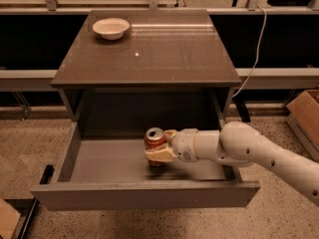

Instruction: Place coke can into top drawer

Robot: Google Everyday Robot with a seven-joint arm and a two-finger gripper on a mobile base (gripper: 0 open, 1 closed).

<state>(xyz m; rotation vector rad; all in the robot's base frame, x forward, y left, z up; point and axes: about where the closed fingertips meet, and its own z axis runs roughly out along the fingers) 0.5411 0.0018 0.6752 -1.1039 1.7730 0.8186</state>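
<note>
Reaching in from the right across the front right corner of the top drawer [144, 195], the claw [159, 146] is opening around the coke can [154, 136], with one finger [158, 156] across its lower front. The can stands upright inside the pulled-out drawer, near the middle of its floor and well apart from all four walls, with bare grey floor open to its left. Whether its base touches the floor cannot be told. Above the drawer, on the tabletop [164, 54], a white bowl [110, 28] sits near the back left corner.
</note>
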